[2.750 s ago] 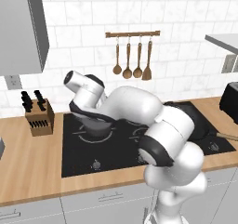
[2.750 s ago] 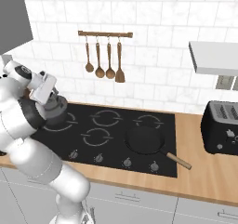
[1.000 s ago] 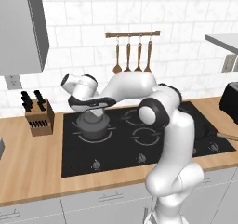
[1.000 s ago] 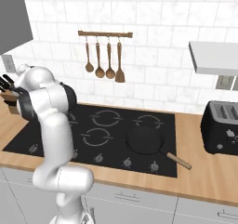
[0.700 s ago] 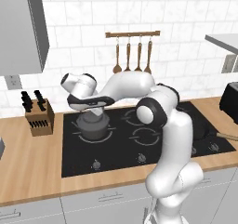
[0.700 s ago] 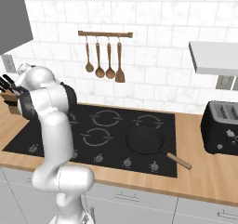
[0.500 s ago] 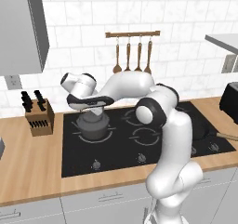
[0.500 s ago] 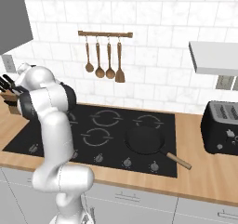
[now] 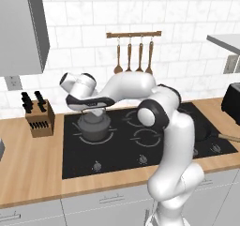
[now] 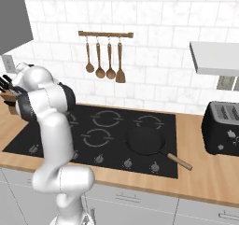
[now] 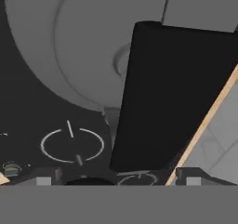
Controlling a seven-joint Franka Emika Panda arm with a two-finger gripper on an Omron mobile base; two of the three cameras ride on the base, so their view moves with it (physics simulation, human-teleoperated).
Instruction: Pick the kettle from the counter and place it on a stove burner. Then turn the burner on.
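On the cooktop (image 9: 117,147) we see the kettle (image 9: 93,127) over the burner (image 9: 110,136), gripper (image 9: 96,112) just above it, finger spacing we cannot tell.

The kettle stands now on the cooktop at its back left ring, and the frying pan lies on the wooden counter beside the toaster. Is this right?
Not quite. The kettle does stand at the back left of the cooktop, but the frying pan lies on the cooktop too, at its front right, with only its handle reaching toward the counter. The right base view shows this.
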